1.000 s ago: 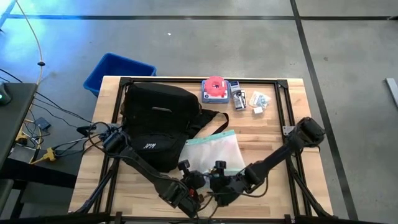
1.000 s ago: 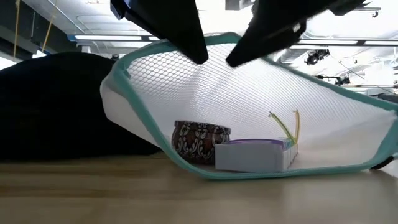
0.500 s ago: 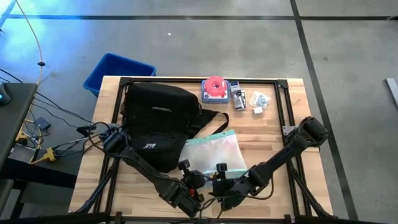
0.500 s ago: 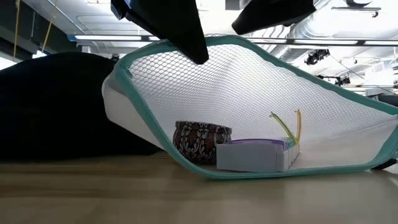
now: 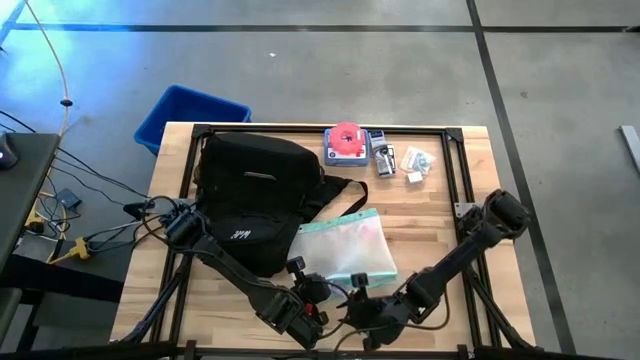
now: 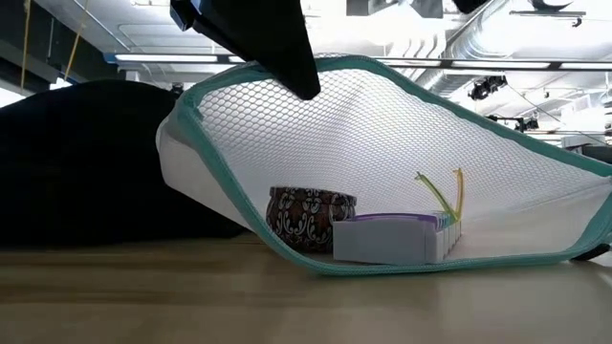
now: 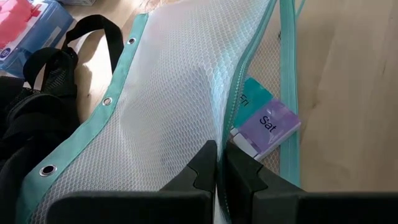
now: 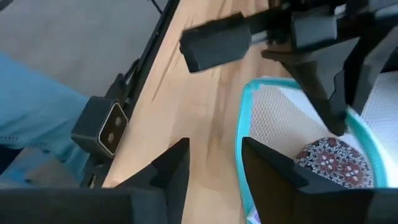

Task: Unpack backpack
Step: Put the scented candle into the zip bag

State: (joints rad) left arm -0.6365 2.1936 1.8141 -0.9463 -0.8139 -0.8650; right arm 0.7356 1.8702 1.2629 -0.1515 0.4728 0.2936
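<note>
The black backpack [image 5: 256, 195] lies on the desk [image 5: 430, 215], left of middle. The left tool [image 7: 219, 163] is clamped on the teal zipper edge of a mesh pouch [image 6: 382, 153], holding it up. The right tool [image 8: 214, 165] hangs nearby, fingers apart, gripping nothing.

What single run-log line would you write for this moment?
left pincer: shut on pouch edge, holding it open | right pincer: empty, beside pouch mouth | in pouch: tin, pill box | backpack: on table

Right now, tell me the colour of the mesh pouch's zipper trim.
Teal, edging the white mesh pouch; clearest in the low view.
</note>
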